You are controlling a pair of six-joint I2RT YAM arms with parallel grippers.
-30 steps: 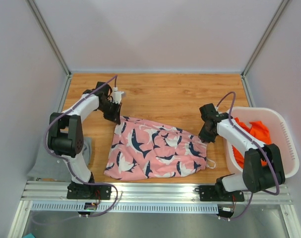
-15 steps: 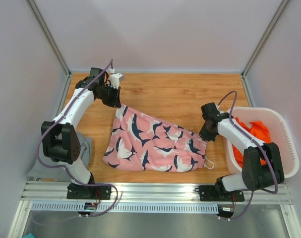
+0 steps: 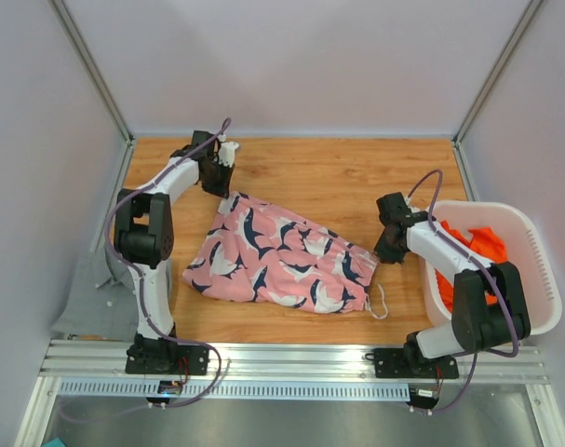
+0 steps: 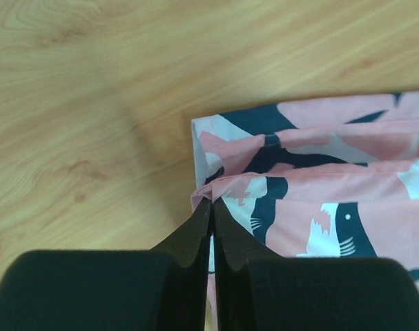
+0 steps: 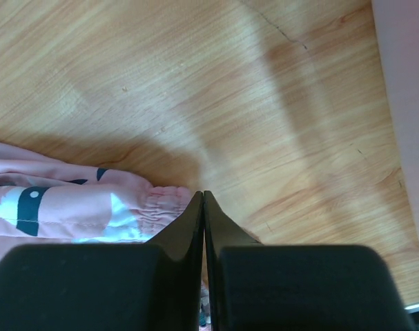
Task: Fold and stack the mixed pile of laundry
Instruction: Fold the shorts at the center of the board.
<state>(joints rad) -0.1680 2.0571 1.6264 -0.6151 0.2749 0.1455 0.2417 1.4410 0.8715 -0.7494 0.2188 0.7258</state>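
Top view: one pink garment with a dark-and-white pattern lies spread, rumpled, on the middle of the table. My left gripper is at its far left corner and my right gripper is at its right end. One white basket stands at the right edge, with one orange garment inside. One grey cloth lies on the table's left side.

Left wrist view: my two fingers are clenched on the garment's corner fold, with a thin slit between them.

Right wrist view: my two fingers are pressed fully together. The garment's gathered hem touches the left fingertip. I cannot tell whether any cloth is pinched.
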